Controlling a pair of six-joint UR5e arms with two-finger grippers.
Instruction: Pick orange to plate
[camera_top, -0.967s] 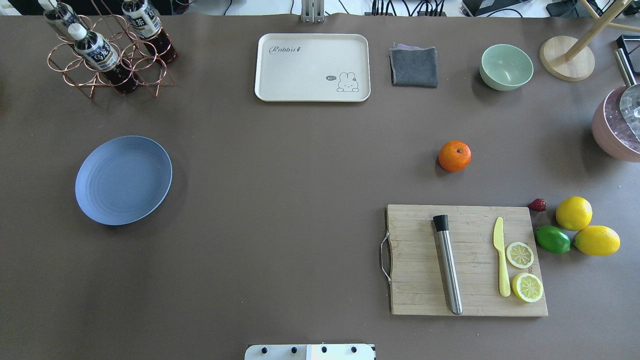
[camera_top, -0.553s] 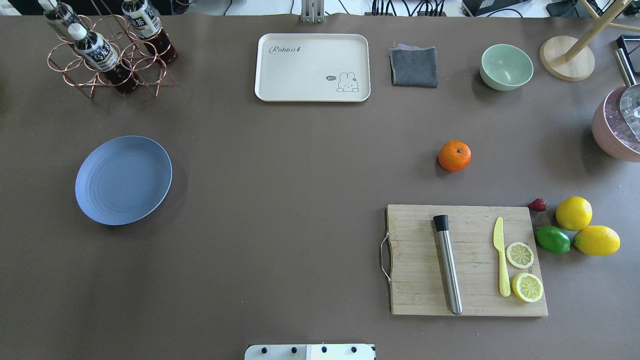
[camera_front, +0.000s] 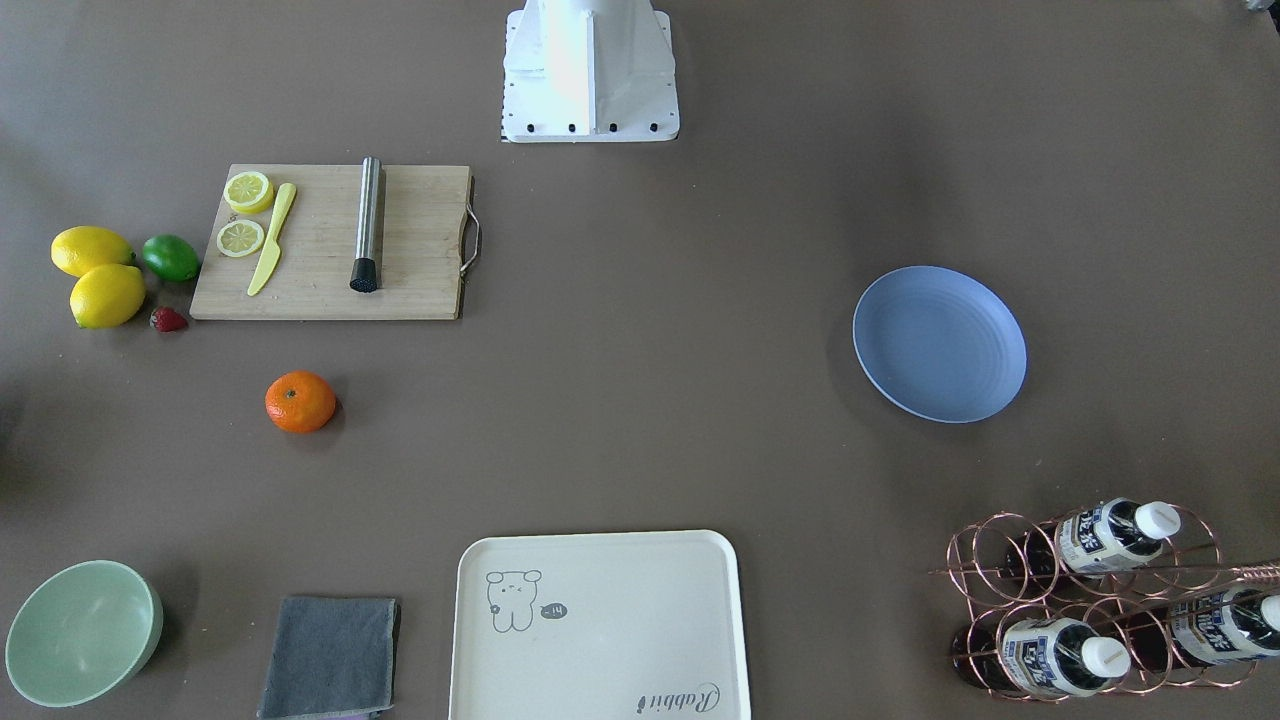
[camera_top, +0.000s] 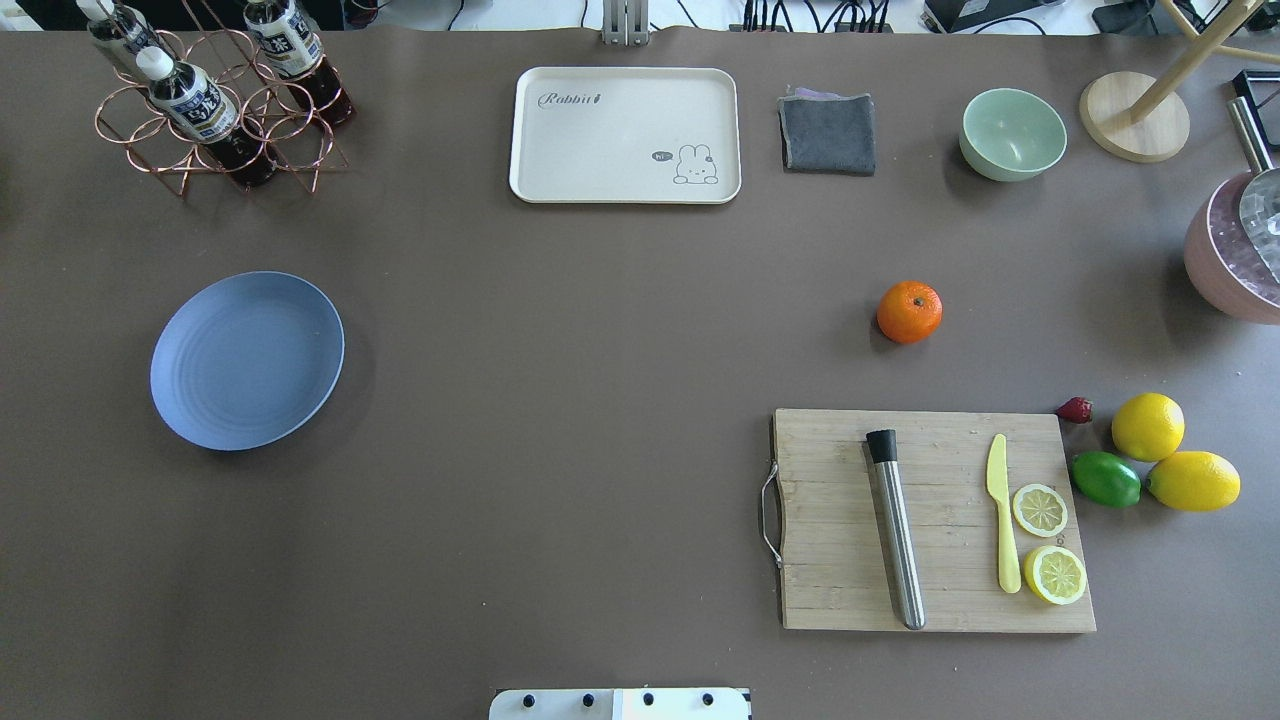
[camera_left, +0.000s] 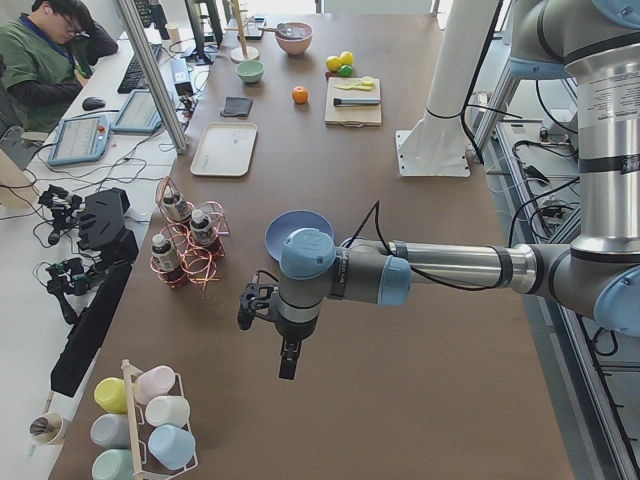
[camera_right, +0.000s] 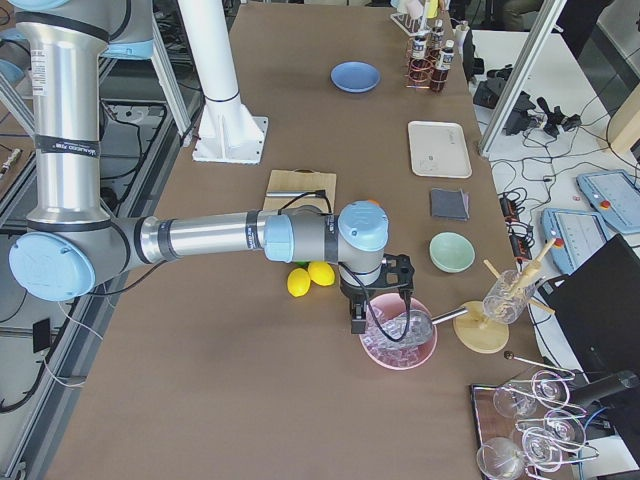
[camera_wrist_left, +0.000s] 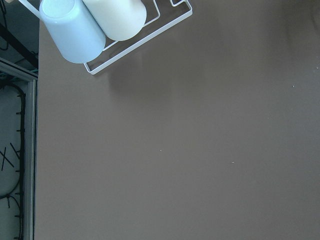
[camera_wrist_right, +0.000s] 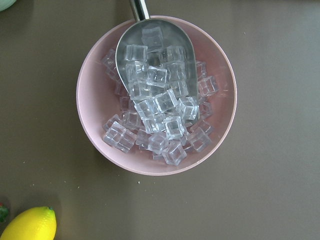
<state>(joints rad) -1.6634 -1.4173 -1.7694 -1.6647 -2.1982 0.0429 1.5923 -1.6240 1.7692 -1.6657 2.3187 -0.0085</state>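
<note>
The orange rests on the brown table just beyond the cutting board, right of centre in the overhead view. The blue plate lies bare on the table's left side, far from the orange. Neither gripper shows in the overhead or front views. In the exterior left view my left gripper hangs over the table's left end, nearer than the plate. In the exterior right view my right gripper hovers over a pink bowl of ice. Whether either gripper is open or shut, I cannot tell.
A wooden cutting board carries a steel muddler, a yellow knife and lemon slices. Two lemons, a lime and a strawberry sit to its right. A cream tray, grey cloth, green bowl and bottle rack line the far edge.
</note>
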